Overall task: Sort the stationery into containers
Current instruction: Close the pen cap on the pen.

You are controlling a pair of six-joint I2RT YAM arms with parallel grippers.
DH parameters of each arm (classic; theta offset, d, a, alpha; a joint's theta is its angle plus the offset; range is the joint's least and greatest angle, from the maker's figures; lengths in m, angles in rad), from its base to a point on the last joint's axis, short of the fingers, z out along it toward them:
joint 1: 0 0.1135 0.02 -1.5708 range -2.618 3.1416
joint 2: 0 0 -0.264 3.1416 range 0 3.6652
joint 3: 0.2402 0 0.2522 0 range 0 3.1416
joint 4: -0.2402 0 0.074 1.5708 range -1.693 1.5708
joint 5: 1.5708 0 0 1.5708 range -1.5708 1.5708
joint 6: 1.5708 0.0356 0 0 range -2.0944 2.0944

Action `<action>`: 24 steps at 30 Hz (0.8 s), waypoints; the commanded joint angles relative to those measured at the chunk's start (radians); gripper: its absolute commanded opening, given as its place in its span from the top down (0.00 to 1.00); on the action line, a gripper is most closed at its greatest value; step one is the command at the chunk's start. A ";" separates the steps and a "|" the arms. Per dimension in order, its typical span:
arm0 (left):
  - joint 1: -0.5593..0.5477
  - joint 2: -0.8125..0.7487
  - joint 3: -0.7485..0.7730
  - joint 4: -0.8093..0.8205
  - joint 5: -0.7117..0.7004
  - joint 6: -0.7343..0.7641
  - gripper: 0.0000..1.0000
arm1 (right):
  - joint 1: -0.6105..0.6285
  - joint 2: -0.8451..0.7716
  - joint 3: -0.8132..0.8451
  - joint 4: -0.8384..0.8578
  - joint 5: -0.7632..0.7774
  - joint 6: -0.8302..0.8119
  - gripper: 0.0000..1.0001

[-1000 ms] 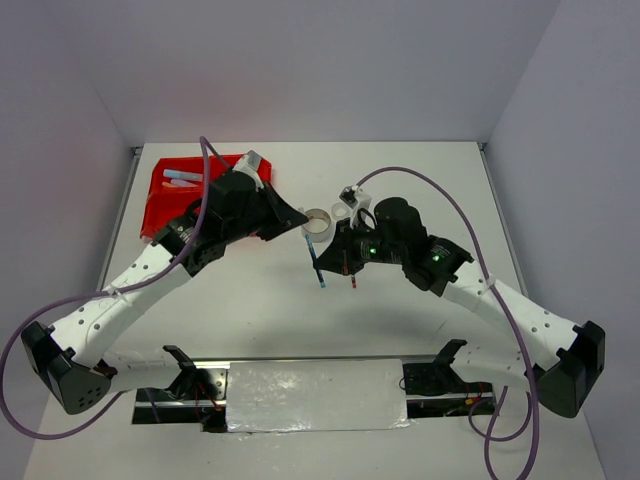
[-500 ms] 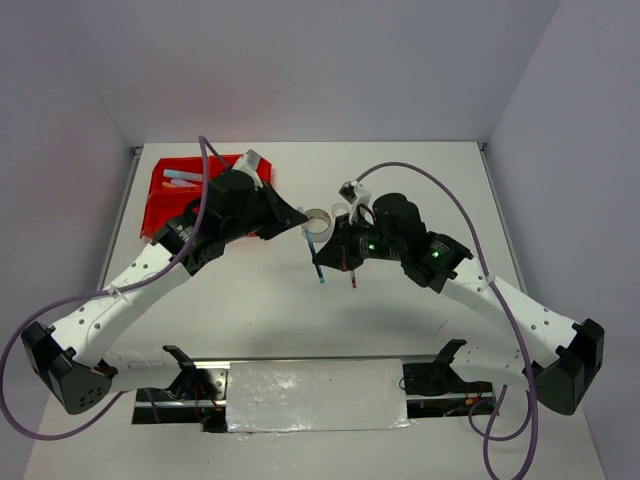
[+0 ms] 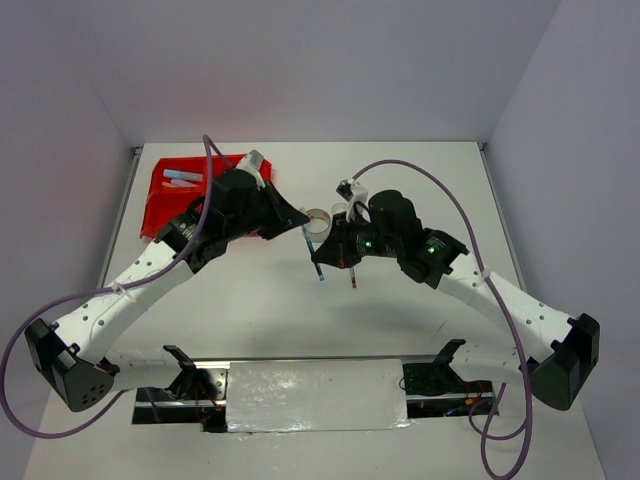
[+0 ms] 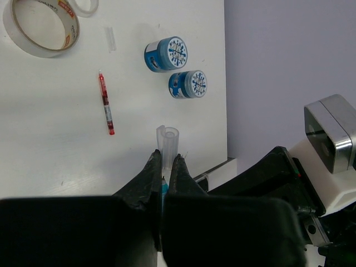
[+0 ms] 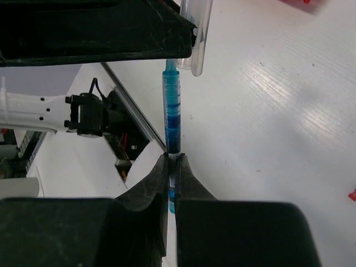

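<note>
A white table [image 3: 400,190] is seen from above, its top matt and faintly grained, with soft streaks of glare picked up on it in the right wrist view. It is enclosed on three sides by plain pale grey panels tinged with lilac: a back wall [image 3: 320,70], a left wall [image 3: 50,160] and a right wall [image 3: 585,160]. Small metal brackets [image 3: 135,151] are fixed at the far corners. A shiny metal plate [image 3: 315,395] is mounted along the near edge, and light is reflected brightly from it.

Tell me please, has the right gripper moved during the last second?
Yes, the right gripper moved slightly leftward and up the view, toward the tape ring.
</note>
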 commanded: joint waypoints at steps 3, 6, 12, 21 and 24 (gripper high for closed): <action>0.009 -0.005 0.014 0.031 0.008 0.031 1.00 | -0.016 0.010 0.064 -0.004 0.003 -0.028 1.00; 0.017 -0.005 0.028 0.022 -0.007 0.039 1.00 | -0.016 0.014 0.065 -0.012 -0.034 -0.037 1.00; 0.061 0.006 0.071 0.000 -0.019 0.060 1.00 | -0.016 0.002 0.037 -0.022 -0.075 -0.043 1.00; 0.075 0.007 0.056 0.020 0.021 0.050 1.00 | -0.016 0.016 0.046 -0.050 -0.039 -0.052 1.00; 0.075 0.004 0.033 0.037 0.034 0.038 1.00 | -0.016 0.042 0.083 -0.082 -0.017 -0.071 1.00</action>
